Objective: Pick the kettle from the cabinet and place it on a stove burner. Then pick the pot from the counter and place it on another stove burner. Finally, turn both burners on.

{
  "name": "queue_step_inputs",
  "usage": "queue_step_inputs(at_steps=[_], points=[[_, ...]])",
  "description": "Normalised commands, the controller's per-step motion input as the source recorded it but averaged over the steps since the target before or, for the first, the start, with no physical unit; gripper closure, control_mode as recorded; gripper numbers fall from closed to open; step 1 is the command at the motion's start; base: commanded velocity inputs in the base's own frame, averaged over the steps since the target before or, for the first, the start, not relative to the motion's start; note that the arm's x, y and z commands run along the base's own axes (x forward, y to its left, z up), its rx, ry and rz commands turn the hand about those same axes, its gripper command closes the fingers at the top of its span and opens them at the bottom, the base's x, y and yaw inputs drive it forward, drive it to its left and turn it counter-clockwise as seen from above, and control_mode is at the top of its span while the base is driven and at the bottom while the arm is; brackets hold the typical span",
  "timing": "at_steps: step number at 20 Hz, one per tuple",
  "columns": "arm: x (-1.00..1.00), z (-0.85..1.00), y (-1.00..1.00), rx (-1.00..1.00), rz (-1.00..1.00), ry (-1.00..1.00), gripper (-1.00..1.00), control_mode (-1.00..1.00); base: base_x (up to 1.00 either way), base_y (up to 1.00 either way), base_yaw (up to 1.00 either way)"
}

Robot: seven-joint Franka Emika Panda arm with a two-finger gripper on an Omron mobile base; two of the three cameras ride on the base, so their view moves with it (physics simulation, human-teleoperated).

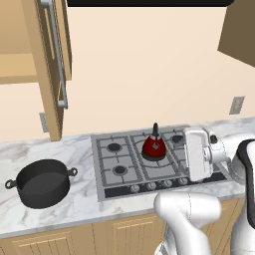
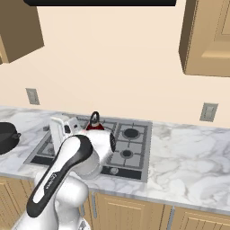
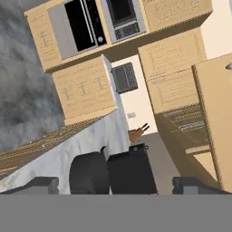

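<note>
The dark-red kettle (image 1: 154,146) stands upright on the middle burner of the steel cooktop (image 1: 102,169), apart from the gripper; in the right base view the kettle (image 2: 94,122) peeks out behind the arm. The black pot (image 1: 42,183) sits on the marble counter (image 1: 79,199) left of the stove, and it also appears at the left edge of the right base view (image 2: 7,136). My white hand (image 1: 197,154) hovers over the stove's right side, right of the kettle. My gripper (image 3: 118,186) is open with nothing between its fingertips (image 3: 41,184), facing along the counter towards the pot (image 3: 89,174).
The wall cabinet (image 1: 52,74) above the pot has its door swung open. Free burners (image 1: 114,147) lie left of the kettle, with a row of knobs (image 1: 152,186) along the front. A black boxy appliance (image 3: 132,168) stands beyond the pot. Another wall cabinet (image 2: 209,40) hangs at the right.
</note>
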Motion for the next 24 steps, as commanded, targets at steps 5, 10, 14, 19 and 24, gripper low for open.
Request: queue_step_inputs(at_steps=[5,10,14,19,24], points=[[-0.46,0.03,0.39,-0.17,0.07,-0.28,-1.0,-1.0,0.0,0.0,0.0],[0.04,-0.04,0.65,-0.14,0.0,-0.02,-1.0,-1.0,0.0,0.0,0.0],[0.01,-0.05,0.63,-0.13,-0.01,-0.02,-1.0,-1.0,0.0,0.0,0.0],[0.0,-0.21,0.29,-0.02,0.0,-0.16,-1.0,-1.0,0.0,0.0,0.0],[0.09,-0.21,0.33,0.0,0.0,-0.13,-1.0,-1.0,0.0,0.0,0.0]])
